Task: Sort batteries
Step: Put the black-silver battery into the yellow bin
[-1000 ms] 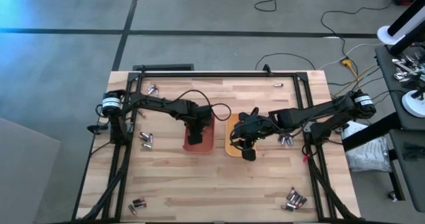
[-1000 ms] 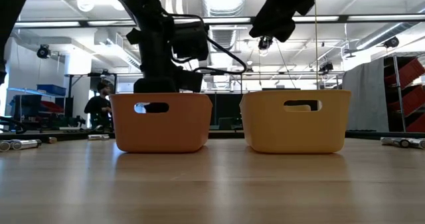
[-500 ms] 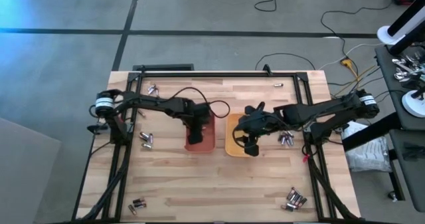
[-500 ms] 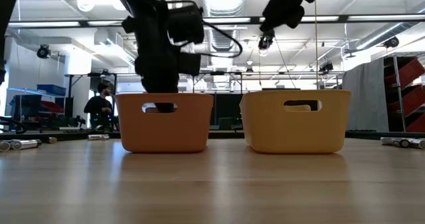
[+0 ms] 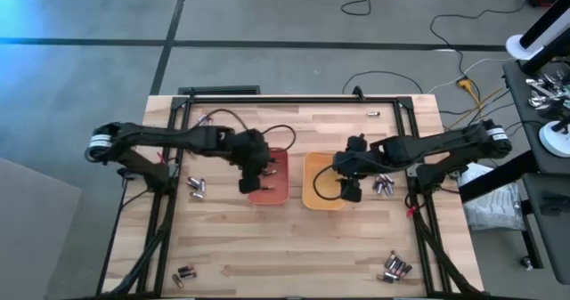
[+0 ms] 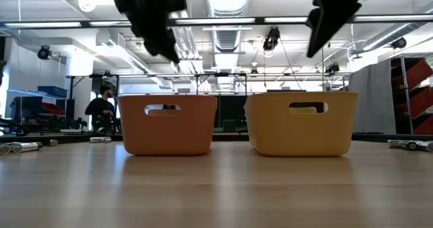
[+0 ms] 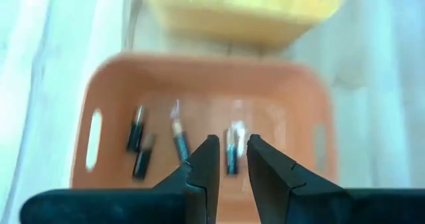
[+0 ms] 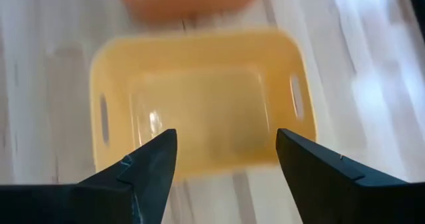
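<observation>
We see the left pincer [image 7: 226, 165] nearly closed and empty above the orange tray [image 7: 106, 91] holding dark batteries [image 7: 135, 129], the right pincer [image 8: 226, 144] wide open and empty above the yellow tray [image 8: 199, 51], and other batteries [image 5: 397, 266] near the desk [image 5: 294, 255] edges.

Bright overhead lighting; blurred wrist views.

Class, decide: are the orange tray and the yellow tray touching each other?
Apart. The low view shows background between the orange tray and the yellow tray; the high view shows bare wood there too.
</observation>
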`<state>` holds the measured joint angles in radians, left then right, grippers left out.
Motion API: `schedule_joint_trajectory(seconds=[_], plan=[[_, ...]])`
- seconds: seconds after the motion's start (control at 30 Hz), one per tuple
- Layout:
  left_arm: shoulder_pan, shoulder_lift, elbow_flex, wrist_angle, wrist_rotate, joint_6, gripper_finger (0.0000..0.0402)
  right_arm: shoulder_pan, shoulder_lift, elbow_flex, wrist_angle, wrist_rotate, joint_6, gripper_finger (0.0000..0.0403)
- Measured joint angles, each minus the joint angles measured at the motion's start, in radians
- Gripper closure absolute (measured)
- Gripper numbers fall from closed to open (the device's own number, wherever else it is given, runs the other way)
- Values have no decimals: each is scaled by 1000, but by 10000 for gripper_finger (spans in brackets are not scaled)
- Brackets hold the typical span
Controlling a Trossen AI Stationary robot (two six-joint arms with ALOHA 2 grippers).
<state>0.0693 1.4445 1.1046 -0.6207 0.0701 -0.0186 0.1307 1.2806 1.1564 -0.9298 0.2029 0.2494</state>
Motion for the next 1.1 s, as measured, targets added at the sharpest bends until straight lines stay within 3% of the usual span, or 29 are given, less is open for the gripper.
schedule_joint_trajectory(seconds=[0.17, 0.47, 0.7, 1.1], plan=[[-82, -119, -122, 229, 2, 10, 343, 0, -13, -27, -96, 1, 58, 138], [-188, -246, -350, 496, 56, 63, 343, 1, -41, -215, -119, -34, 104, 113], [-191, -307, -426, 521, 52, 34, 343, 2, -92, -316, -138, -53, 217, 104], [-190, -318, -429, 522, 51, 32, 343, 0, -138, -488, -137, -45, 599, 104]])
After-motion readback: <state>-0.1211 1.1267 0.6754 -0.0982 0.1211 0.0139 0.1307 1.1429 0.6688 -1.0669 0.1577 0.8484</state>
